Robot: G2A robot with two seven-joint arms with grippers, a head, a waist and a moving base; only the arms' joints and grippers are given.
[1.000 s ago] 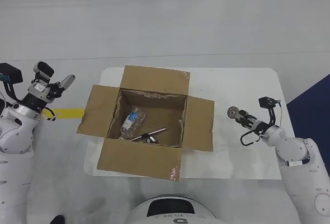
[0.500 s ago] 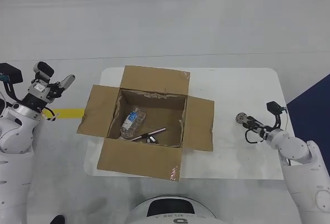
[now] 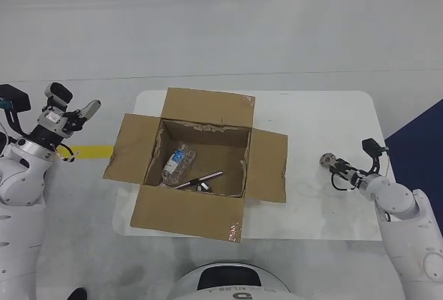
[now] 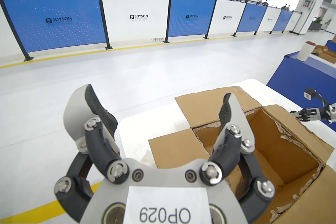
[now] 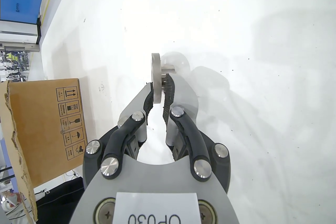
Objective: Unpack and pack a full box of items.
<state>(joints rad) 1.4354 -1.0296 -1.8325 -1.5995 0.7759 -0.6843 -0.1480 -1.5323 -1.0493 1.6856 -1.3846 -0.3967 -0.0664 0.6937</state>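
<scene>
Presently, a small metal disc (image 5: 156,70) with a stub on one face is being pinched nearly flat between the pads of the right gripper (image 5: 158,89), low over the white table (image 5: 236,12) and to the right of the cardboard box (image 3: 207,109). Whether its rim is touching the surface cannot be told. The step in hand is judged to be the setting down of an unpacked item. Being round, though gripped nearly flat, the disc is likely to roll if it is dropped on its rim. It is therefore being advised that it be kept flat and eased onto the table before the pinch is loosened, and placed well apart from the box flap and the table edge. Farther off, the box is being kept open at mid-table with all four flaps folded outward. A clear plastic bottle (image 3: 179,163) is lying on its side inside, and a thin dark rod-like item (image 3: 200,180), too small to identify, is lying just beside it. Beyond the table's left edge, the left gripper (image 4: 158,99) is being held spread, with nothing in it.
</scene>
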